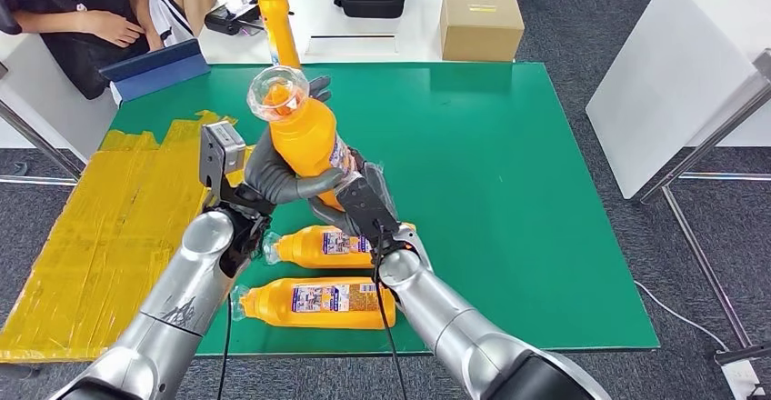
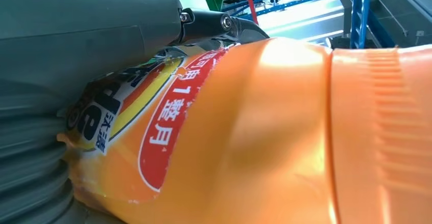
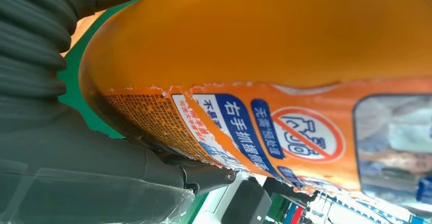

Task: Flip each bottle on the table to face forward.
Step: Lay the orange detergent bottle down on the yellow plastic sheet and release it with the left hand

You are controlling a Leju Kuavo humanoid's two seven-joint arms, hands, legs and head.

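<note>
an orange bottle is held tilted above the green tabletop, the left hand open around its body and the right hand seemingly gripping its base. four bottles in all: two lying bottles near the front edge, one standing bottle beyond the far edge.

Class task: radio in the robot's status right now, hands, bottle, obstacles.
Right hand grips raised orange bottle, left hand open around it. Two bottles lie below on green table. Path clear.

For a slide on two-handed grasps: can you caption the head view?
The robot's right hand holds an orange bottle above the green table, the left hand open around it.
</note>
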